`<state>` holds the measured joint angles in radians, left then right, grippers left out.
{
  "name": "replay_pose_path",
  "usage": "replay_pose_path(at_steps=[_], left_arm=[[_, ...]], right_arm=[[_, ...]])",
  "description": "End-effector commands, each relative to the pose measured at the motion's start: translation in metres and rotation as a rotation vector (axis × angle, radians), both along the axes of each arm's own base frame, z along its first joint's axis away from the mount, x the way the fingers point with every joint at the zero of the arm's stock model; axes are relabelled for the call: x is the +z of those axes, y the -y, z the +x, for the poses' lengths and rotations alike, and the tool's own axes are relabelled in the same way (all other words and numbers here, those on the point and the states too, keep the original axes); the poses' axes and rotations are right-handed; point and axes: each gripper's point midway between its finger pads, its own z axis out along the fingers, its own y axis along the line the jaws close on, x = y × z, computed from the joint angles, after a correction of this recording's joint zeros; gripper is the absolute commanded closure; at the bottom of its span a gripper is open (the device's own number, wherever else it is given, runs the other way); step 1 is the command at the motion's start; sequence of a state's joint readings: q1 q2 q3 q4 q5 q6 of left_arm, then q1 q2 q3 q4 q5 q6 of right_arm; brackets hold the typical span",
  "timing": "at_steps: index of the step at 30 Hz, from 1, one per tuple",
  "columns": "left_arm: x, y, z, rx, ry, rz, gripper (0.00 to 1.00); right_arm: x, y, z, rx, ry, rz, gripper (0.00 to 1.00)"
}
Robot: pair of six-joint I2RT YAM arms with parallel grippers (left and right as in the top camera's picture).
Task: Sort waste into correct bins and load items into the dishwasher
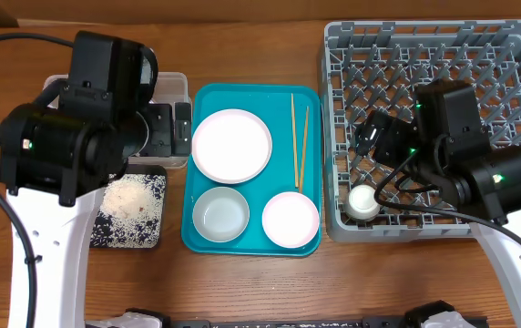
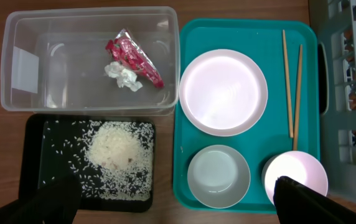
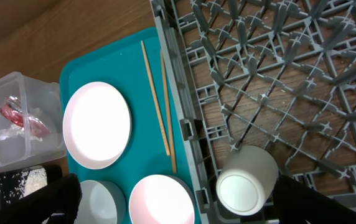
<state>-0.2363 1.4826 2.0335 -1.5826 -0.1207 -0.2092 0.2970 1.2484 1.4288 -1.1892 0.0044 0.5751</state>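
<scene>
1. Overhead view, by the front edge of the worktop: a shallow black rectangular tray (image 2: 35,143) sits towards the left. It holds a heap of loose white rice grains (image 2: 116,149), with more grains scattered around the heap.
2. In the middle, a large teal plastic tray (image 2: 228,34) carries a pale grey bowl (image 2: 218,176) and a pink bowl (image 2: 293,174) side by side at its near end. Both are upright.
3. Towards the right, a small white cup (image 3: 246,183) rests in the near-left corner of the large square grey plastic dish rack (image 1: 515,55).
4. The right claw (image 3: 178,186) hangs over that cup with its fingers spread wide, gripping nothing.
5. Farther back on the teal tray lies a round pale plate (image 2: 223,92). Two thin wooden chopsticks (image 2: 292,81) lie nearly parallel just beside it on the rack side.
6. The left claw (image 2: 175,186) hovers over the left side of the worktop, fingers wide apart and empty.
7. Towards the far-left corner stands a clear rectangular plastic tub (image 2: 91,11), just behind the black tray. Inside it are a crumpled red snack wrapper (image 2: 134,59) and a crumpled white paper scrap (image 2: 123,76), touching each other.
</scene>
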Motion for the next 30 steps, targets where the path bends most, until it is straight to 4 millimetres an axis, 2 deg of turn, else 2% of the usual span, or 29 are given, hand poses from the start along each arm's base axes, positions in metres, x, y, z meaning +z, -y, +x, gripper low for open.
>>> replay_pose_path(at_steps=[1,9,12,15,17,19,22,24,27,30], left_arm=[[-0.004,0.002,0.003,-0.012,-0.015,0.008,0.00],[-0.003,0.000,0.001,-0.006,-0.010,0.023,0.00],[0.004,-0.001,-0.007,-0.008,0.011,0.027,0.00],[0.016,0.009,-0.021,-0.049,0.055,-0.003,0.00],[0.028,0.006,-0.025,-0.050,0.116,0.014,0.00],[0.045,0.006,-0.019,-0.072,0.218,0.024,0.00],[0.072,0.020,-0.009,-0.212,0.402,0.025,0.00],[0.083,0.030,-0.007,-0.316,0.507,0.041,0.00],[0.087,0.033,-0.006,-0.352,0.621,0.049,0.00],[0.074,0.024,-0.012,-0.322,0.683,0.045,0.00]], right_arm=[[0.005,0.000,0.002,-0.001,0.020,-0.003,0.00],[0.005,0.000,0.002,-0.001,0.020,-0.003,0.00],[0.005,0.000,0.002,-0.001,0.020,-0.003,0.00],[0.005,0.000,0.002,-0.001,0.020,-0.003,0.00],[0.005,0.000,0.002,-0.001,0.020,-0.003,0.00],[0.005,0.000,0.002,-0.001,0.020,-0.003,0.00],[0.005,0.000,0.002,-0.001,0.020,-0.003,0.00],[0.005,0.000,0.002,-0.001,0.020,-0.003,0.00],[0.005,0.000,0.002,-0.001,0.020,-0.003,0.00],[0.005,0.000,0.002,-0.001,0.020,-0.003,0.00]])
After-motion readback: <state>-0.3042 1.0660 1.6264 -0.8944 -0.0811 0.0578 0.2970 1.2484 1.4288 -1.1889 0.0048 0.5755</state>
